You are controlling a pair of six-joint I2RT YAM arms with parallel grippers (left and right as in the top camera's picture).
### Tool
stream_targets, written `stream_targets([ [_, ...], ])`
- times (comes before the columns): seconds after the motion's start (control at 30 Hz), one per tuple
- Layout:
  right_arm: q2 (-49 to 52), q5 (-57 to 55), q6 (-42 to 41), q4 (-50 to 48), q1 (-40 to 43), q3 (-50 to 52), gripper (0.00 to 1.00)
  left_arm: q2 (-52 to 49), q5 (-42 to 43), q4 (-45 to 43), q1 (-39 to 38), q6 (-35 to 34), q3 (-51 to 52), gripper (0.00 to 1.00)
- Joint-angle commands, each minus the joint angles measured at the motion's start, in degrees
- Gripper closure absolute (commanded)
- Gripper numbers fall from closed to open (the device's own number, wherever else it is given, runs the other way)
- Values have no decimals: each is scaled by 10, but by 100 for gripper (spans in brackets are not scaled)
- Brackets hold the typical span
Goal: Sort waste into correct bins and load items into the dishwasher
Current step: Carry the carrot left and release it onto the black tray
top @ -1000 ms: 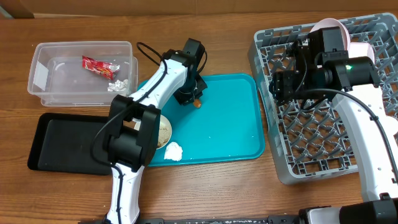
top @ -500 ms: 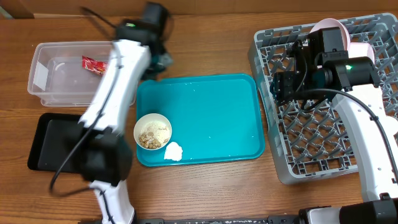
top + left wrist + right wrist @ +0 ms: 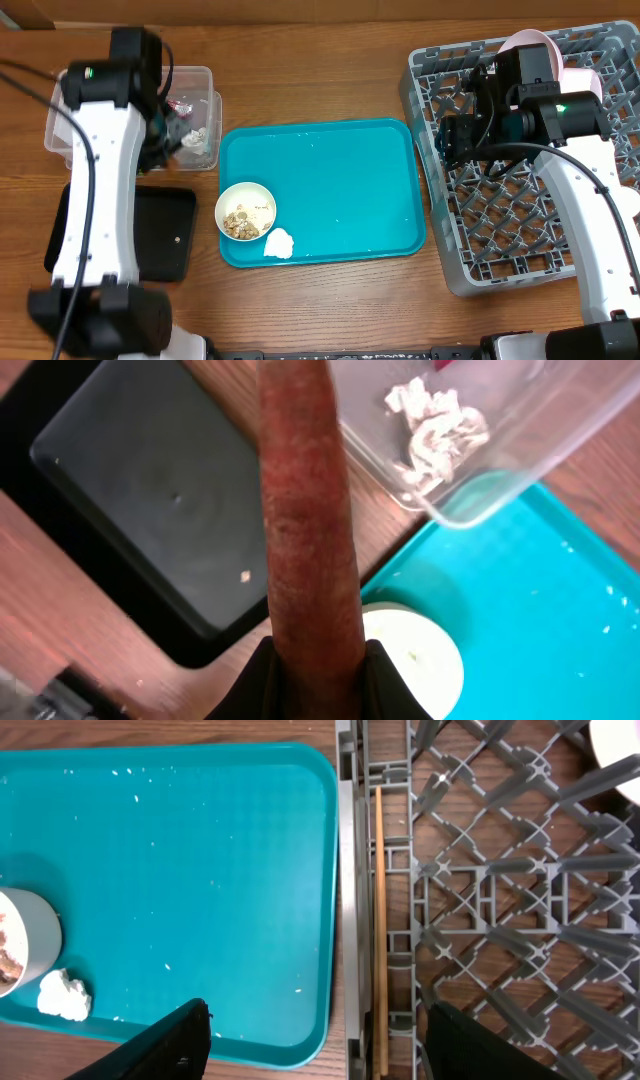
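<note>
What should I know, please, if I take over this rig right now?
Left gripper shut on the sausage, hovering by the clear tub and black tray.
Right gripper open, empty, over the rack edge beside the teal tray.
Done: paper scraps in the tub; pink plate and chopsticks in the rack.
Left: bin the sausage and the loose paper scrap; empty the bowl of crumbs, then rack it.

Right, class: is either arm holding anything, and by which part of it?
The left fingers pinch the reddish-brown sausage by one end; the rest juts forward. The right fingers are open, holding nothing.
</note>
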State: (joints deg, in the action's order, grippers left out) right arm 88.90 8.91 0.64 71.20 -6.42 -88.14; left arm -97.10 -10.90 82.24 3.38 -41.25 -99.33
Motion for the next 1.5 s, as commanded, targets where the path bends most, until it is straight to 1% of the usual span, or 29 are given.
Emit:
stream_targets([
  [0.0,-1,-3,-2,-2,1,-3,29,87,13,-46,37,17,106,96],
  [0.13,-1,-3,-2,-2,1,-3,29,133,46,-126,109,26,229,96],
  [0.27,-1,-3,-2,-2,1,-3,29,123,53,-177,161,28,302,96],
  [0.4,-1,-3,-2,-2,1,-3,29,91,67,-235,193,27,369,96],
  [0.53,-1,-3,-2,-2,1,-3,29,57,71,-278,207,27,397,96],
  [0.77,-1,-3,-2,-2,1,-3,28,-20,70,-305,210,27,400,94],
  [0.8,-1,-3,-2,-2,1,-3,29,-24,70,-305,210,27,400,88],
  [0.83,-1,-3,-2,-2,1,-3,29,-26,69,-305,210,27,400,73],
  [0.87,-1,-3,-2,-2,1,-3,29,-25,69,-305,210,27,399,48],
  [0.9,-1,-3,-2,-2,1,-3,29,-24,69,-304,210,27,397,7],
  [0.93,-1,-3,-2,-2,1,-3,29,-23,70,-301,210,28,393,0],
  [1.03,-1,-3,-2,-2,1,-3,29,-20,82,-279,210,44,367,0],
  [1.2,-1,-3,-2,-2,1,-3,29,7,86,-210,195,66,299,0],
  [1.27,-1,-3,-2,-2,1,-3,29,35,86,-184,163,78,265,0],
  [1.4,-1,-3,-2,-2,1,-3,29,85,86,-181,88,83,243,0],
  [1.43,-1,-3,-2,-2,1,-3,29,107,87,-184,45,83,242,0],
  [1.47,-1,-3,-2,-1,1,-3,29,115,89,-186,18,84,242,0],
])
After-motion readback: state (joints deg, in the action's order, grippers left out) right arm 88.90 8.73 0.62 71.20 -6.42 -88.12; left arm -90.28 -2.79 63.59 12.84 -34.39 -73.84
